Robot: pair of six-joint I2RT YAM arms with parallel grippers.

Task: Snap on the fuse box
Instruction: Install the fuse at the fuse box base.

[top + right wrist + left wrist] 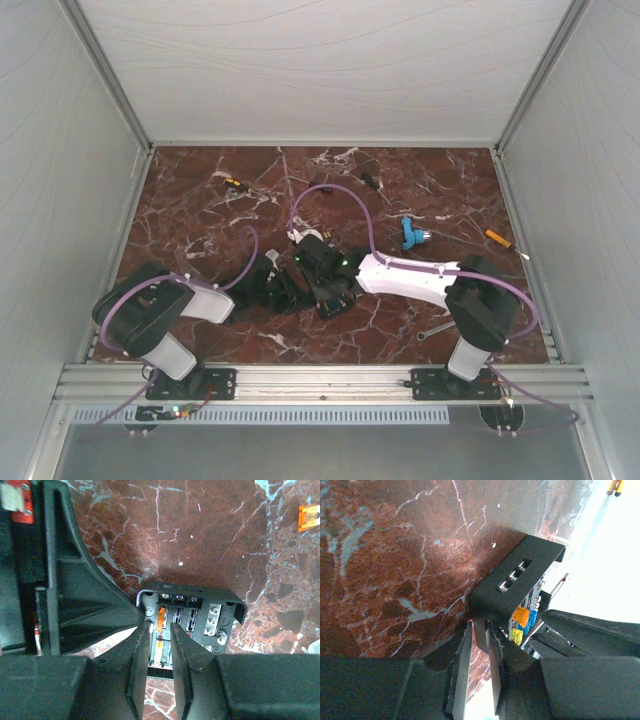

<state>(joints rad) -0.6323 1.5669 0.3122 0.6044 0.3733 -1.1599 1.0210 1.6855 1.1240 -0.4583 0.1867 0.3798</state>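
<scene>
The fuse box [337, 303] is a small black box lying at the middle of the marble table, between my two arms. In the left wrist view it [515, 577] shows side-on, with orange, blue and yellow fuses inside. My left gripper [480, 626] is shut on a thin edge of it, and it also shows in the top view [283, 287]. In the right wrist view the box [200, 617] is seen face-on, with a black corner [142, 597] at its upper left. My right gripper [159, 626] stands on that side with a narrow gap between its fingers, over the inside of the open box by the orange fuse.
A blue plastic piece [411, 234] and an orange-handled screwdriver [498, 239] lie to the right. A small screwdriver [234, 183] and a black bit [369, 181] lie at the back. A metal tool [435, 329] lies near the right arm's base. A loose orange fuse [307, 517] lies on the table.
</scene>
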